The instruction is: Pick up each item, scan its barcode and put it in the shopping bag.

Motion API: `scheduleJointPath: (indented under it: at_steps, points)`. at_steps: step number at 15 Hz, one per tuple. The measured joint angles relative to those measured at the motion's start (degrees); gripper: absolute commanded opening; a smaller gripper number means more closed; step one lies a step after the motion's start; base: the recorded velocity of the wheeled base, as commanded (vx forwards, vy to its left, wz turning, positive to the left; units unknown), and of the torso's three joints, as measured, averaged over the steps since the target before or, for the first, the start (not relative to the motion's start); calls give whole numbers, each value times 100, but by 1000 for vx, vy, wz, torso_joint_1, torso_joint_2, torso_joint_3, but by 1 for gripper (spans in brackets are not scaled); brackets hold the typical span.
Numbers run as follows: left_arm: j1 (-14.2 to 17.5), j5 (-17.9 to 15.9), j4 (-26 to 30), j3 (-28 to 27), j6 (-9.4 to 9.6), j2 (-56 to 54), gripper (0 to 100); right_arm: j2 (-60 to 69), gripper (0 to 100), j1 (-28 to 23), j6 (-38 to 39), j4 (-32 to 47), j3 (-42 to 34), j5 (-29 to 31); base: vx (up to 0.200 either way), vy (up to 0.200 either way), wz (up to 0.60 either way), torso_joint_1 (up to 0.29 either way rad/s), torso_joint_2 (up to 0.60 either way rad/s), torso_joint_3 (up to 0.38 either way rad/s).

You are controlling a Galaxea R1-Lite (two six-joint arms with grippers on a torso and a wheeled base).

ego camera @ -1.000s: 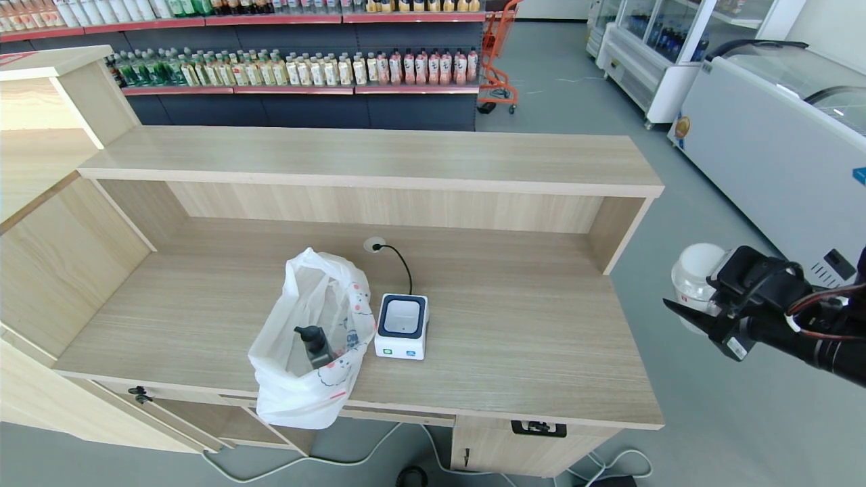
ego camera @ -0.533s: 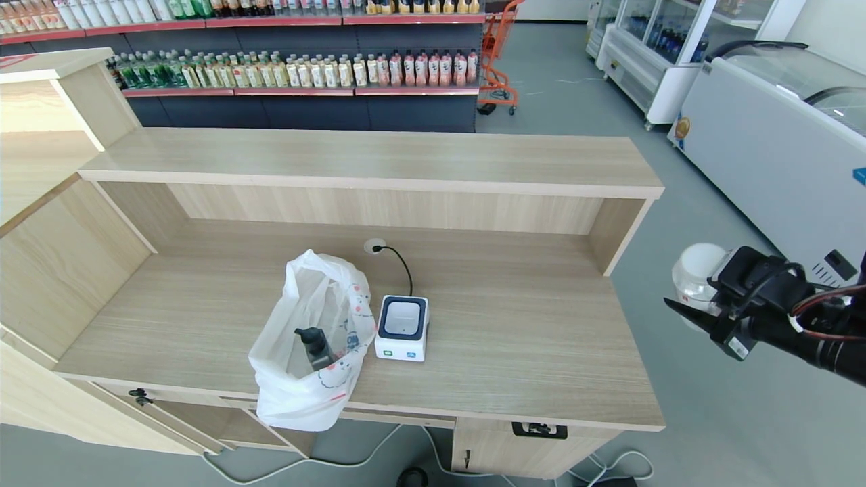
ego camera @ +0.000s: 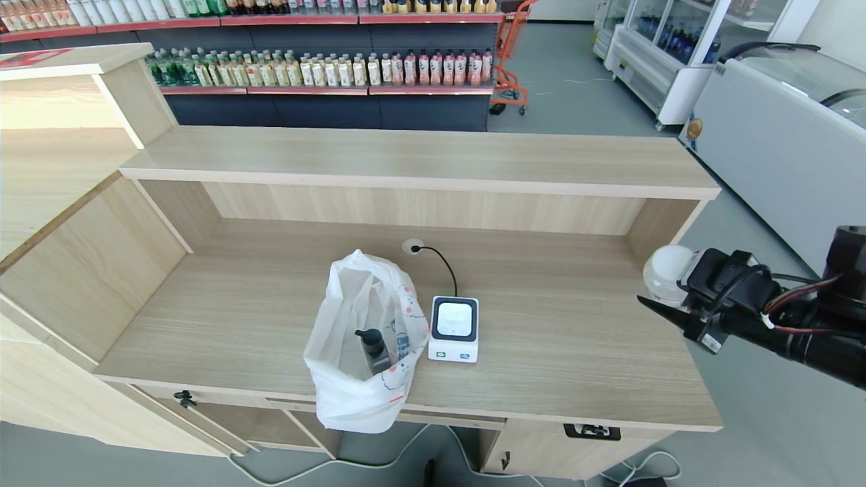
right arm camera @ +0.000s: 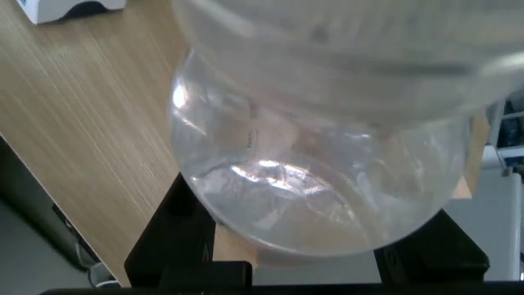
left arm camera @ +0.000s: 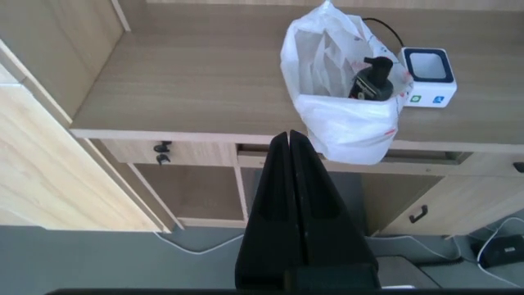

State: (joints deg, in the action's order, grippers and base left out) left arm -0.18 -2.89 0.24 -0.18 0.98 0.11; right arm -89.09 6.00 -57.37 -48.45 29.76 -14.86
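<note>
A clear round jar with a white lid [ego camera: 666, 270] hangs by the counter's right end, and my right gripper [ego camera: 666, 299] is shut on it. In the right wrist view the jar [right arm camera: 311, 172] sits between the two black fingers [right arm camera: 184, 238] above the wooden top. A white shopping bag [ego camera: 358, 358] stands open at the counter's front edge with a black pump bottle [ego camera: 371, 343] inside. The white barcode scanner [ego camera: 454, 328] sits just right of the bag. My left gripper [left arm camera: 291, 141] is shut on nothing, high in front of the counter, above the level of its top.
The wooden counter [ego camera: 555, 352] has a raised shelf [ego camera: 419, 159] along the back and side walls at both ends. A black cable [ego camera: 440, 260] runs from the scanner to a hole in the top. Chest freezers [ego camera: 778, 135] stand to the right.
The whole head view has shifted, so the camera moved. Relative to the counter, my right gripper with the jar now stands nearer its right end. Bag and scanner stay put.
</note>
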Motion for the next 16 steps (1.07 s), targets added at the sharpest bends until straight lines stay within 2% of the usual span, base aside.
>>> scheduleJointPath:
  at_steps: [4, 7, 16]
  points:
    - [0, 0, 0, 0, 6, 0, 0, -661, 0, 128, -282, -468, 541, -433, 0, 200, 0, -1, 4, 1]
    - [-2, -1, 2, 0, 6, 0, 0, -1111, 0, 336, -380, -534, 825, -618, 0, 200, 0, 7, 1, 2]
    - [-4, 0, 2, 0, 15, 0, 0, -2133, 0, 486, -739, -1341, 976, -1201, 0, 0, 0, 0, 0, 0]
